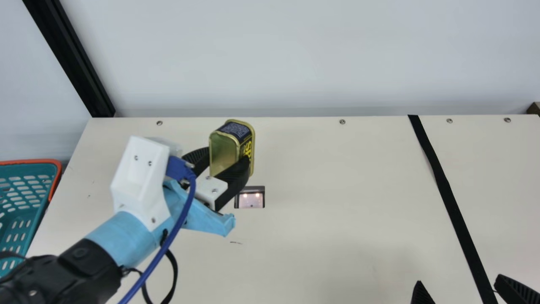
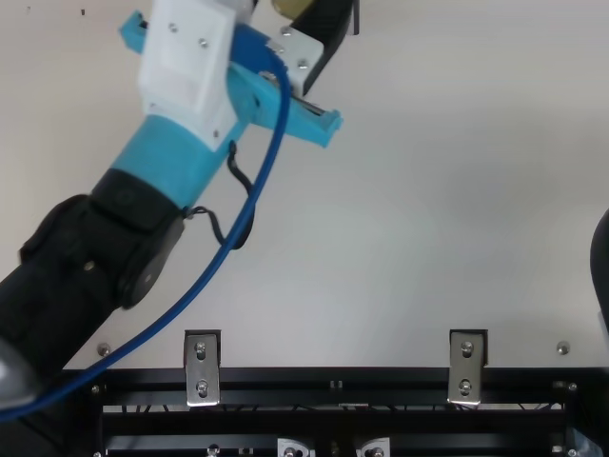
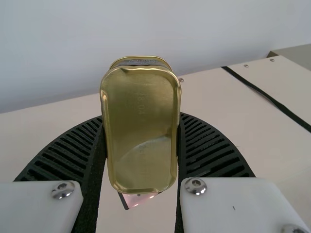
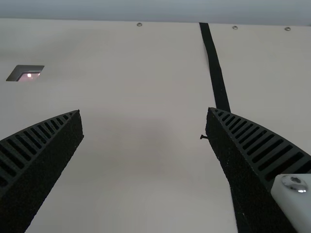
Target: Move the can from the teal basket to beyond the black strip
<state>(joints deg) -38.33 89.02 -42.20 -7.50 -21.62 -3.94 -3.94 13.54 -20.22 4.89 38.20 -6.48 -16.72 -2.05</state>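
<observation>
My left gripper (image 1: 228, 166) is shut on the can (image 1: 223, 153), a gold tin with a dark label, held above the table left of the black strip (image 1: 448, 196). In the left wrist view the can (image 3: 141, 131) is squeezed between both ribbed fingers of my left gripper (image 3: 141, 141). At the main view's lower right, my right gripper (image 1: 460, 287) stands open, its fingers on either side of the strip's near part. The right wrist view shows my right gripper (image 4: 144, 121) with nothing between its fingers. The teal basket (image 1: 25, 190) is at the far left.
A small rectangular cutout (image 1: 249, 197) lies in the table (image 1: 329, 181) just below the can in the main view. A pale wall (image 1: 295, 55) runs behind the table's back edge, and a black post (image 1: 69, 55) stands at the back left.
</observation>
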